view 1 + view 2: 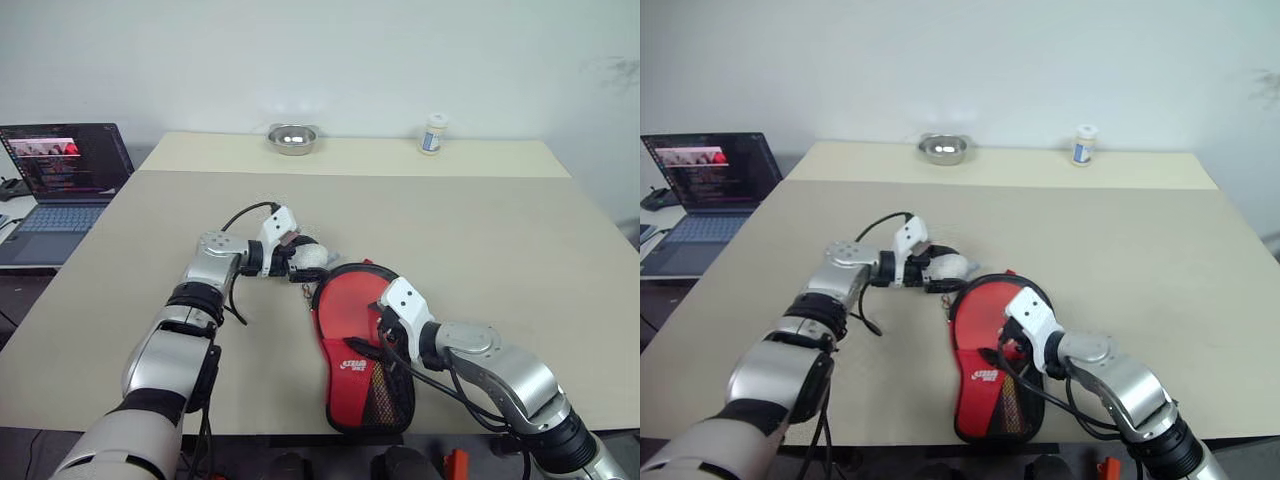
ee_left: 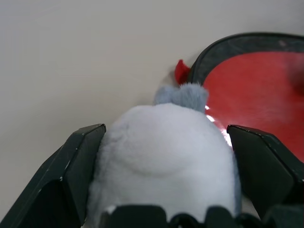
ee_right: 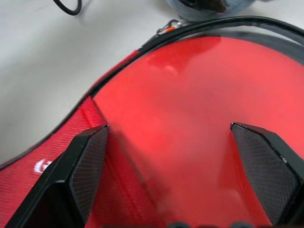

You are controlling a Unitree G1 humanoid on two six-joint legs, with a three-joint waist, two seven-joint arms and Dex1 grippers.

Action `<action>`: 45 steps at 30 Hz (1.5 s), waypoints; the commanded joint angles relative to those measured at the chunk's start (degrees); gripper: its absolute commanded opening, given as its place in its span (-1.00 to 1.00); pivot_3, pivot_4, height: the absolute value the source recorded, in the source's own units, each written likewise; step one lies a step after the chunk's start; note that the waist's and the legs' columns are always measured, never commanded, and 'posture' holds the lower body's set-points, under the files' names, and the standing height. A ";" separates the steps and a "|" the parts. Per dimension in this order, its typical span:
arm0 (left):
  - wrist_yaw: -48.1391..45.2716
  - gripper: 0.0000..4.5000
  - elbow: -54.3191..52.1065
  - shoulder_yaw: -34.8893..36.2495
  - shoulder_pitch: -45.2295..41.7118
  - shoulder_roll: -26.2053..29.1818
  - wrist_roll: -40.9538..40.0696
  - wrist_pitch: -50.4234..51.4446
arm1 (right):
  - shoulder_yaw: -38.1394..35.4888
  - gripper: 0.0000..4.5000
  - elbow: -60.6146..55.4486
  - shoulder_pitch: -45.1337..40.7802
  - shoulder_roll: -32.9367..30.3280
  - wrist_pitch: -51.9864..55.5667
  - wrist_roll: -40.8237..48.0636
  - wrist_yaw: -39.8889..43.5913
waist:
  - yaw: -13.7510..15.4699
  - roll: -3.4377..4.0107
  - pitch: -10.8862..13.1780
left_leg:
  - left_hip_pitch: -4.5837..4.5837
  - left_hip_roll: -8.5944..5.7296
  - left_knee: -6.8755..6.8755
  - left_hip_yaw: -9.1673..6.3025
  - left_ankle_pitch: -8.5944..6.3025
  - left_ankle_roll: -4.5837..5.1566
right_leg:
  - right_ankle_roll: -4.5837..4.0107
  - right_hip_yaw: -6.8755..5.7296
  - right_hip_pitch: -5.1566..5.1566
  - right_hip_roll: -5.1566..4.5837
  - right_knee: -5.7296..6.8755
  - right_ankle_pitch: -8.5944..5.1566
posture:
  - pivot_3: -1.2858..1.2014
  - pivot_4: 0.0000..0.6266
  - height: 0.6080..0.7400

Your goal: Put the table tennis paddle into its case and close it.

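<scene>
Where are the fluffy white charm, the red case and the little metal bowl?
fluffy white charm (image 2: 164, 156), left wrist view, on its rounded body.
red case (image 1: 350, 345), left eye view, on its red face.
metal bowl (image 1: 292, 138), left eye view, on its rim.

Beige table (image 1: 500, 230) against plain white wall (image 1: 350, 60); steel bowl (image 1: 292, 138) and small white bottle (image 1: 433, 133) along far edge; open laptop (image 1: 62, 180) beside left edge

Beige table (image 1: 480, 260), steel bowl (image 1: 292, 138), small bottle (image 1: 433, 133), laptop (image 1: 62, 185) (screen lit)
</scene>
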 commanded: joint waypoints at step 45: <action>50.92 -0.76 13.42 -9.04 -21.34 -20.72 26.22 -7.84 | 6.32 1.00 9.30 3.93 -0.72 1.30 -6.90 3.31 | 0.30 -0.55 -0.45 | 0.14 -0.06 0.03 -0.01 0.00 0.00 | 0.07 -0.03 0.17 -0.04 0.01 0.04 | 0.03 -0.52 1.00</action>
